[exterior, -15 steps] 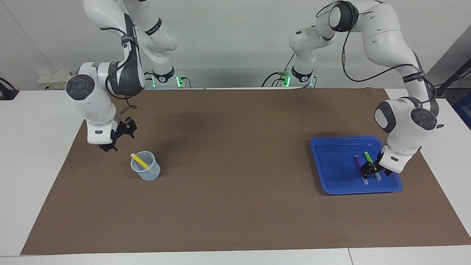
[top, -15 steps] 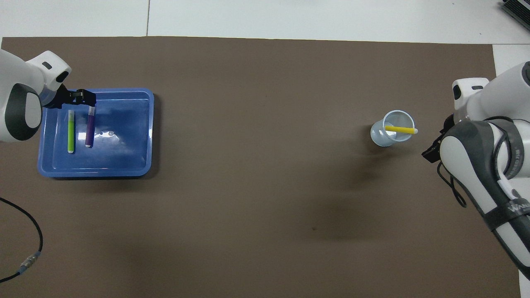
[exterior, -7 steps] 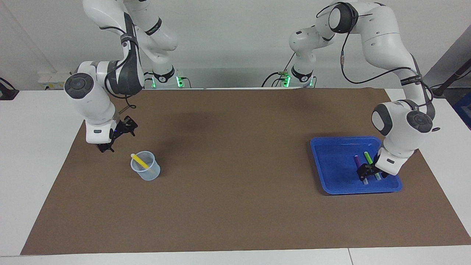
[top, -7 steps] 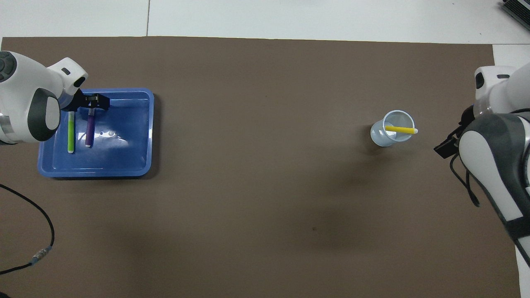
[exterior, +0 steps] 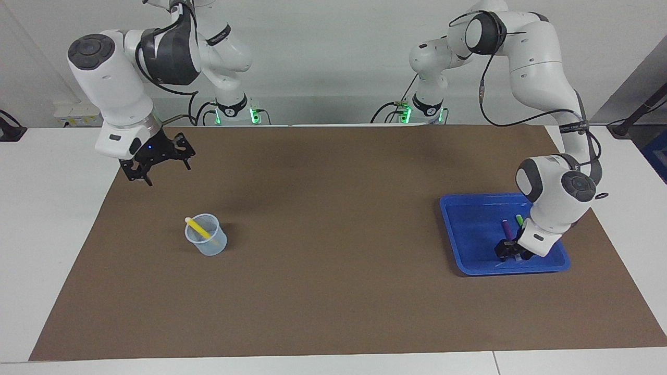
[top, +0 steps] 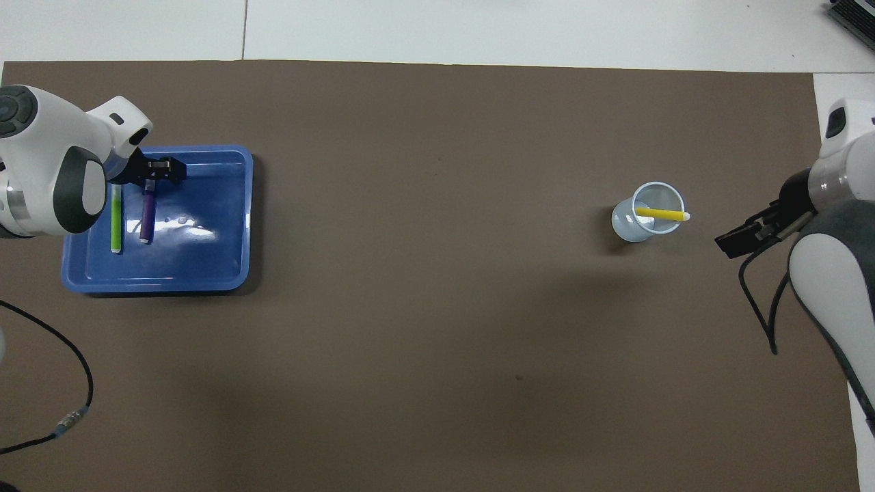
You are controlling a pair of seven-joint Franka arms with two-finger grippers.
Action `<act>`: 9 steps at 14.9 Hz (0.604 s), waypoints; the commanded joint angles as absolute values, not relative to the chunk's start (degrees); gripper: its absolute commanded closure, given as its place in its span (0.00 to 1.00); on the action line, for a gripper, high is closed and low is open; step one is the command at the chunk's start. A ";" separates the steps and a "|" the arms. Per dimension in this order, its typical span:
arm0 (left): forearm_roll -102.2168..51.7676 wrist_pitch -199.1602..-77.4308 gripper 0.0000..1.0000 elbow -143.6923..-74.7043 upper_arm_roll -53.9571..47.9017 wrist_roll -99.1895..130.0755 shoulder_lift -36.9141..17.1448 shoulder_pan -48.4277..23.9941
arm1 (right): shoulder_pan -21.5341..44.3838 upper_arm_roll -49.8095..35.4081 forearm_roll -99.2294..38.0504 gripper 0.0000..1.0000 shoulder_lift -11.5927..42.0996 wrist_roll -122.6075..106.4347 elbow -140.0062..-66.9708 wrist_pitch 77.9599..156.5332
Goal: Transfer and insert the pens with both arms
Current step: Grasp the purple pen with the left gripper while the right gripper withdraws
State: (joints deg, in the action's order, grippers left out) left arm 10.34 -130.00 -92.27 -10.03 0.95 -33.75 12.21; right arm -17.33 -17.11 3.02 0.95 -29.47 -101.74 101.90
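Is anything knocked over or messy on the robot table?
Nothing stands out. The clear plastic cup stands upright with the yellow pen leaning inside it. The purple pen and green pen lie side by side in the blue plastic tray. Nothing is spilled.

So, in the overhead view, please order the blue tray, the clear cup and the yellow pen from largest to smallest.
1. blue tray
2. clear cup
3. yellow pen, thinner than the clear cup and about as long as its rim is wide.
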 commanded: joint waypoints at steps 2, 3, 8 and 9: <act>13.35 -128.68 0.69 -93.08 -9.14 0.62 -33.75 11.86 | -17.93 -17.49 2.11 0.09 -0.79 -28.56 -100.64 101.07; 13.36 -128.67 0.75 -93.08 -9.14 0.53 -33.75 11.87 | -17.93 -17.40 2.11 0.10 -0.88 -28.48 -100.11 100.81; 13.36 -128.15 1.00 -93.08 -9.14 0.53 -33.66 11.87 | -18.11 -17.31 2.11 0.10 -1.05 -28.48 -99.23 99.49; 13.36 -127.88 1.00 -93.08 -9.14 0.53 -33.66 11.78 | -18.19 -17.23 2.11 0.10 -1.23 -28.48 -99.23 99.49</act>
State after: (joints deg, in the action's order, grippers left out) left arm 12.81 -129.25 -92.18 -9.41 0.85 -33.14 12.31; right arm -17.57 -17.01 2.97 -0.72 -29.34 -99.67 100.98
